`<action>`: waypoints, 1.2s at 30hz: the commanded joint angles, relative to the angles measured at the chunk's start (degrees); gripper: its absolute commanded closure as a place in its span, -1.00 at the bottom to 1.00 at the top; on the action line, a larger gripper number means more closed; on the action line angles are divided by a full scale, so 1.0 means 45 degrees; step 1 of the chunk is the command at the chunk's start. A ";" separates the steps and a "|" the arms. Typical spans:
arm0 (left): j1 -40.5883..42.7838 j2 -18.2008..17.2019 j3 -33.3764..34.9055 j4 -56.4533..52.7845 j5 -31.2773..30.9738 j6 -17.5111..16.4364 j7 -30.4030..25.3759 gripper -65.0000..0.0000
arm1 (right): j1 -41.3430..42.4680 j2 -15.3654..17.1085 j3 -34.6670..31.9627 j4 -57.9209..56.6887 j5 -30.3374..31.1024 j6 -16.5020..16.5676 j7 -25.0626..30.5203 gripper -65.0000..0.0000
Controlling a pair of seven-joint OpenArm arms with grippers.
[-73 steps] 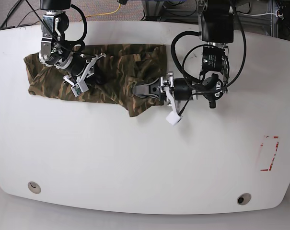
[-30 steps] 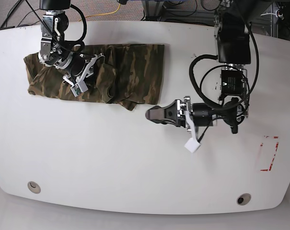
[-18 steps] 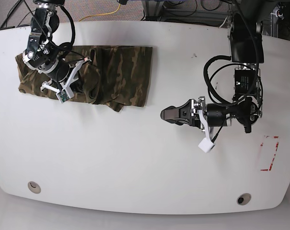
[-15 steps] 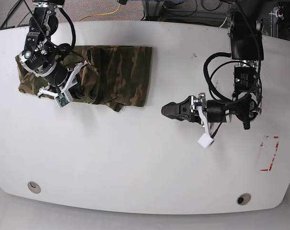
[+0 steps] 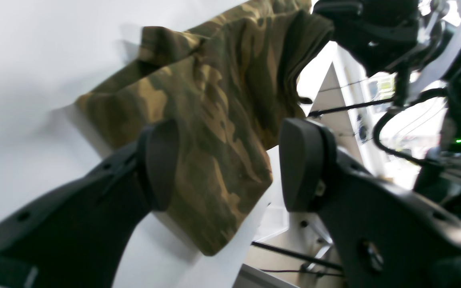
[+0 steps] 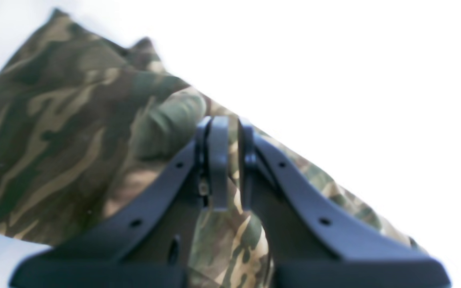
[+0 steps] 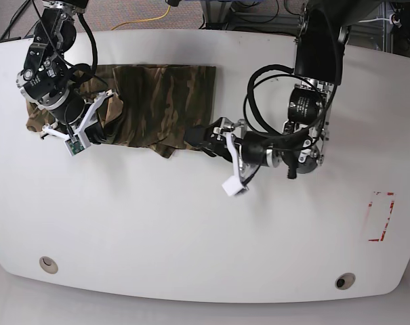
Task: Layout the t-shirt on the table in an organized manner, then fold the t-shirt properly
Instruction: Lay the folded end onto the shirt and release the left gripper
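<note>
The camouflage t-shirt [image 7: 164, 101] lies bunched in a wide strip at the back left of the white table [image 7: 191, 230]. My right gripper [image 7: 98, 131] is at the shirt's left part and shut on the t-shirt; in the right wrist view the cloth [image 6: 54, 120] runs through the thin slit of that gripper [image 6: 232, 160]. At the shirt's lower right edge, my left gripper [image 7: 196, 137] stands open. In the left wrist view that gripper [image 5: 226, 168] frames the shirt's hem [image 5: 214, 120], and I cannot tell whether it touches the cloth.
A red rectangular outline [image 7: 379, 217] marks the table's right side. Two small round holes [image 7: 48, 263] [image 7: 344, 281] sit near the front edge. A white wrist camera is mounted on the left arm. Cables run behind the table's far edge.
My left gripper has swung left from mid-table to the shirt's lower right edge, and is now open. The right gripper has risen and shifted with the cloth in its grip.
</note>
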 commanded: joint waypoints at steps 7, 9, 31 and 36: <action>-0.0314 0.0313 0.2255 0.0178 0.0847 -0.0011 -0.1769 -0.15 | 0.0628 0.0241 0.0123 0.0247 0.0642 0.0013 0.0305 0.86; -0.0353 0.0313 0.2606 0.0198 0.1023 -0.0011 -0.1945 -0.15 | 0.0687 0.0241 0.0123 0.0228 0.0524 0.0013 0.0305 0.86; 0.0076 -0.0996 0.3661 -0.0623 0.1355 -0.0050 -0.3352 -0.15 | 0.1116 0.0143 0.2585 0.0150 -0.0960 0.0013 0.0344 0.86; 0.0174 -0.1250 0.4208 -0.0760 0.1511 -0.1144 -0.3527 -0.13 | 0.1136 0.0143 0.2683 0.0071 -0.0941 0.0013 0.0344 0.86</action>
